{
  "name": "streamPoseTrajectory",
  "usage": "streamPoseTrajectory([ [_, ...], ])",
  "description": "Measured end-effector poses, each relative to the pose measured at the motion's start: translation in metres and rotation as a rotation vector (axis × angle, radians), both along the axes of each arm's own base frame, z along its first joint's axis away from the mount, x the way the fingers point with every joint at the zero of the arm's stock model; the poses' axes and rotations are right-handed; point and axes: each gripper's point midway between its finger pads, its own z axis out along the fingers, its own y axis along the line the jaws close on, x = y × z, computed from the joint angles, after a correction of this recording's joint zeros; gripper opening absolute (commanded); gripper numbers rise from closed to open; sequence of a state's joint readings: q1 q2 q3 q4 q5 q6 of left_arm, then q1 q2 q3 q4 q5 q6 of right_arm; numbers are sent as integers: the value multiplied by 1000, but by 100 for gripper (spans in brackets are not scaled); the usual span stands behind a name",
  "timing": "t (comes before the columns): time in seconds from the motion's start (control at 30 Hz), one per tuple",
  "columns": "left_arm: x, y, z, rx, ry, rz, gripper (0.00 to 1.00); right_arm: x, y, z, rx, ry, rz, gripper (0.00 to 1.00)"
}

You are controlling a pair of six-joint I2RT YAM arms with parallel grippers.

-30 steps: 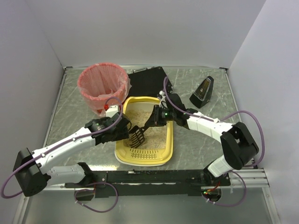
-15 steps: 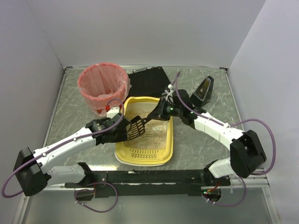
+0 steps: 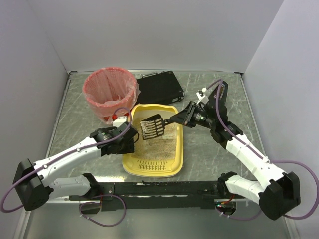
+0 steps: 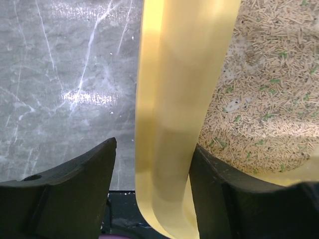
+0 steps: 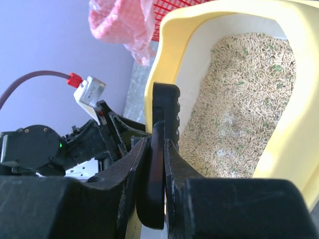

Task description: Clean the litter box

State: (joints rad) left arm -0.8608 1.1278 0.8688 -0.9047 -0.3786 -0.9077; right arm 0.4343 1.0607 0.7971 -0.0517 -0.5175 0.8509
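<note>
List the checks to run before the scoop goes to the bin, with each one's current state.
1. Right gripper holding the litter scoop: ok, shut on the handle.
2. Left gripper clamping the litter box: not ok, it straddles the rim with a gap beside its outer finger.
3. Scoop clear of the litter: ok, it looks raised.
4. Scoop's load: cannot tell.
5. Pink-lined bin upright and open: ok.
6. Clearance over the left arm's cable: cannot tell.
</note>
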Motion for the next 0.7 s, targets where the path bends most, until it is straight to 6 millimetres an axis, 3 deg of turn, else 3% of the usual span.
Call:
streamPoseTrajectory([
  [0.13,-2,0,7,-25,-12,-7,74,1,-2,2,16,9,-8,0],
  [0.43,-2,-5,16,-64,-31,-22,87,-3,-7,-27,33,88,-36,0],
  [0.63,4,-11,32,-104,-68,-25,99,-3,-11,-30,47,102,-36,0],
  [0.7,4,-11,37,-122,-81,-22,97,-2,-14,-28,62,93,-49,0],
])
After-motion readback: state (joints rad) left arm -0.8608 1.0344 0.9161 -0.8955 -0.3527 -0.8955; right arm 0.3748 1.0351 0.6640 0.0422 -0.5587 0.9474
